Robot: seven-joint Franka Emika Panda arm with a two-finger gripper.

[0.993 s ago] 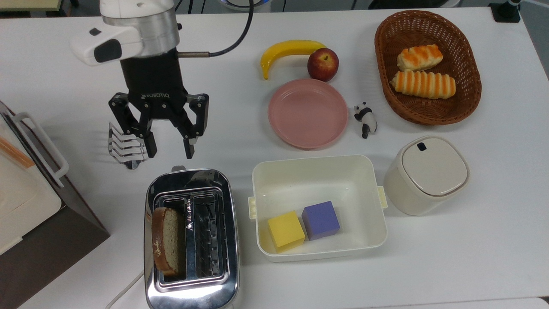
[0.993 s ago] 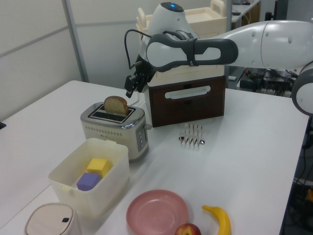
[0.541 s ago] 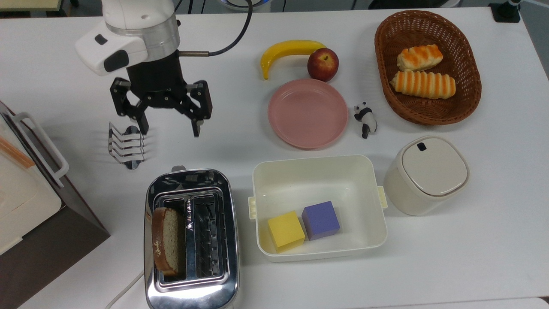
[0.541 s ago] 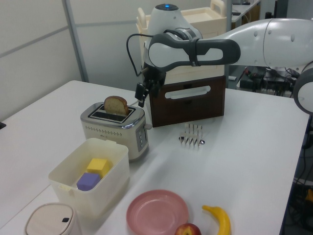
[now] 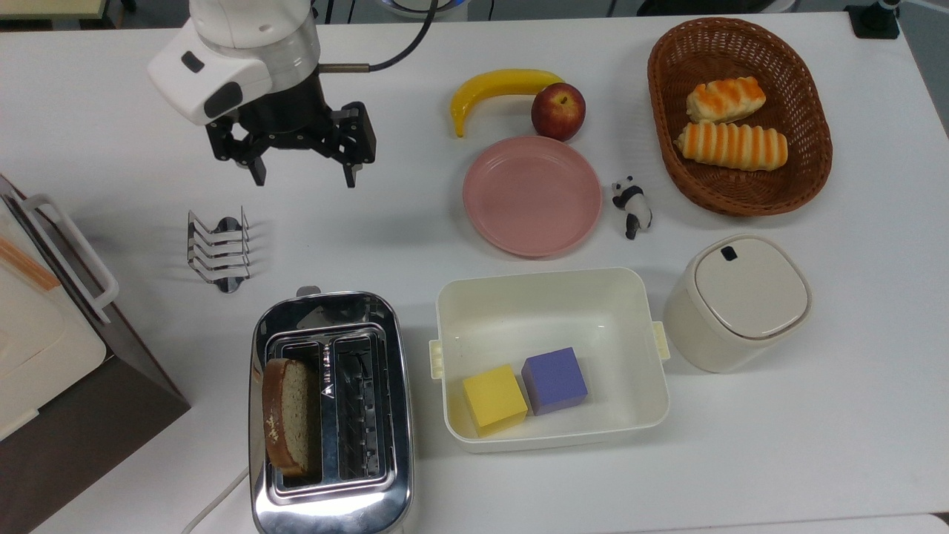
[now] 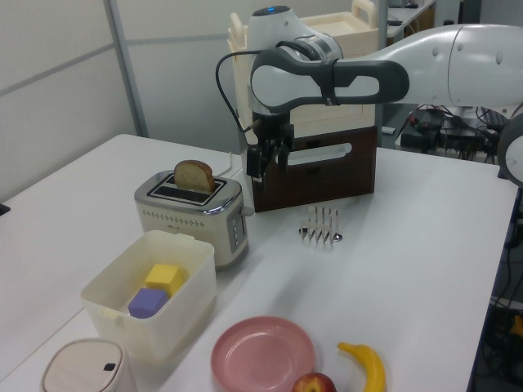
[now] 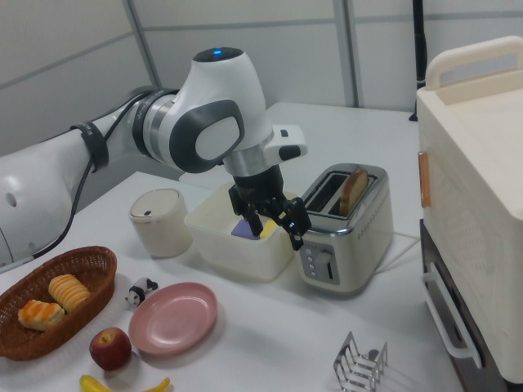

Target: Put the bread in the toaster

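1. bread [image 5: 288, 417]: upright in the toaster [image 5: 331, 415], in the slot at the top view's left, its top protruding.
2. gripper [image 5: 302, 180]: empty, fingers apart, above the tabletop [image 5: 415, 222], beyond the rack [image 5: 216, 250].

toast rack [image 5: 217, 251] near toaster [image 5: 331, 415]

A white table [image 5: 815, 415] stands before pale panelled walls [image 6: 57, 90].
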